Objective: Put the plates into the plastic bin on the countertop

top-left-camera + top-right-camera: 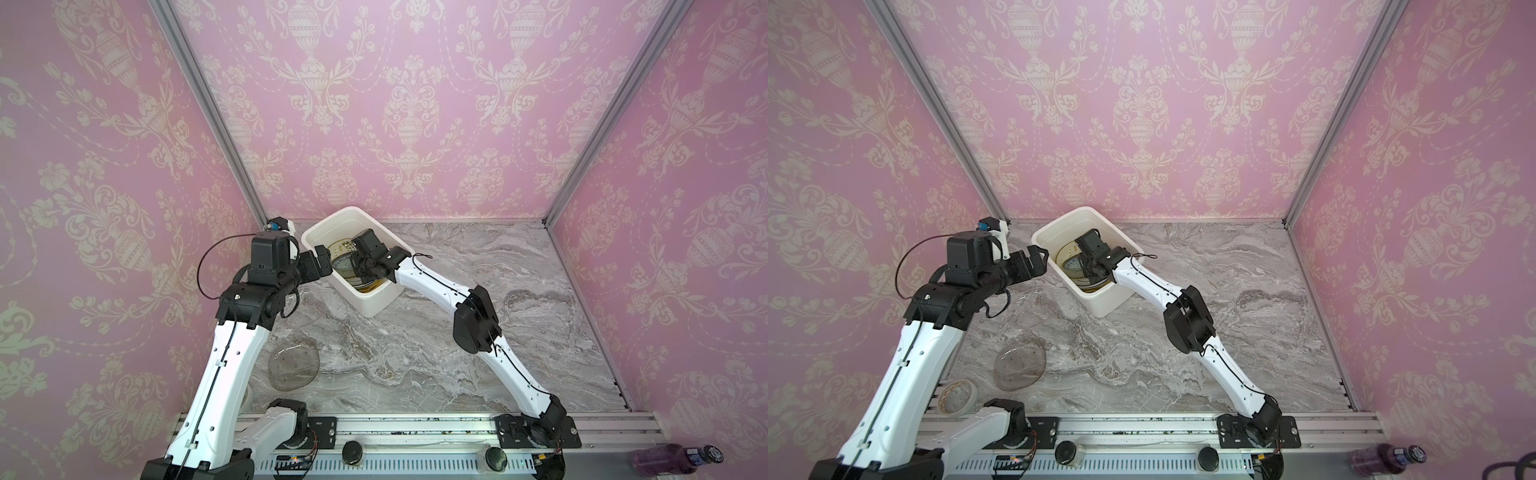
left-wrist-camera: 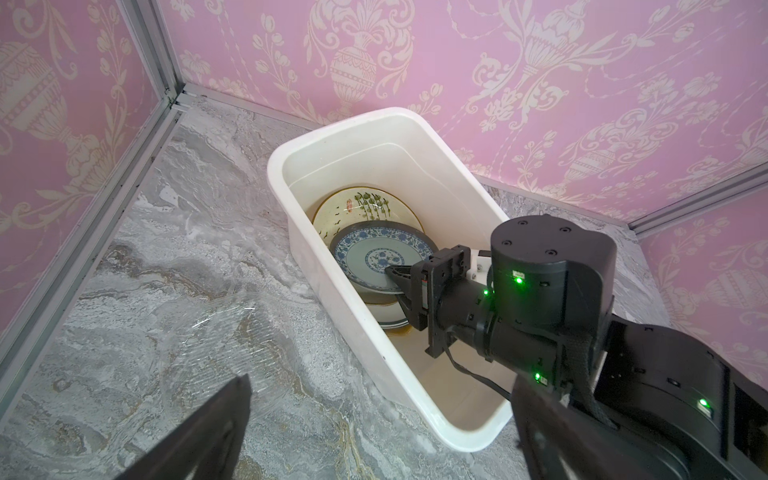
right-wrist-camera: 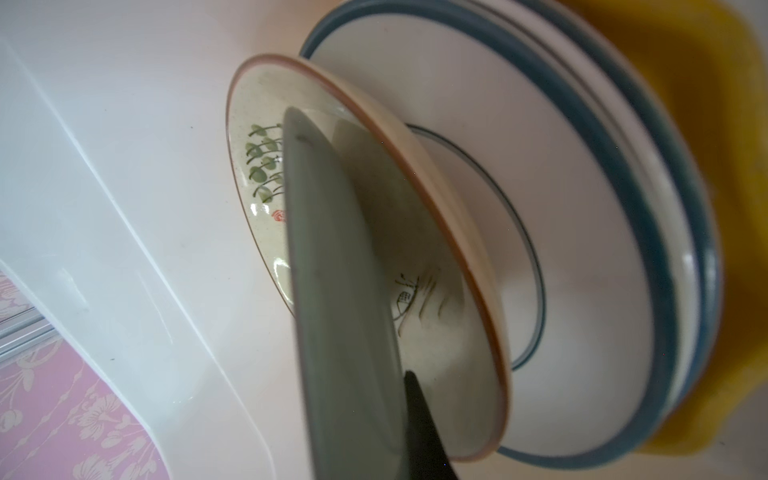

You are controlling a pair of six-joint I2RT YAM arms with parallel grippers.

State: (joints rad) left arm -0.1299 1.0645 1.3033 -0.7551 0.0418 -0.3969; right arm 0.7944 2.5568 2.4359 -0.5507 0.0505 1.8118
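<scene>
The right tool [image 2: 399, 286] is clenched on the teal plate [image 2: 380, 253], tilted inside the bin [image 2: 291, 199] at eleven o'clock (left tool [image 1: 1036, 257] released). Letting go early could chip the stacked plates [image 3: 582, 232].

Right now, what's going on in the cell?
The right gripper is down inside the white plastic bin, clamped on the rim of a blue patterned plate. That plate sits over a cream plate with green sprigs and dark-rimmed plates. The left gripper hovers open beside the bin, holding nothing. Not yet binned: a clear glass plate at the front left of the countertop, and a second clear plate next to the bin.
</scene>
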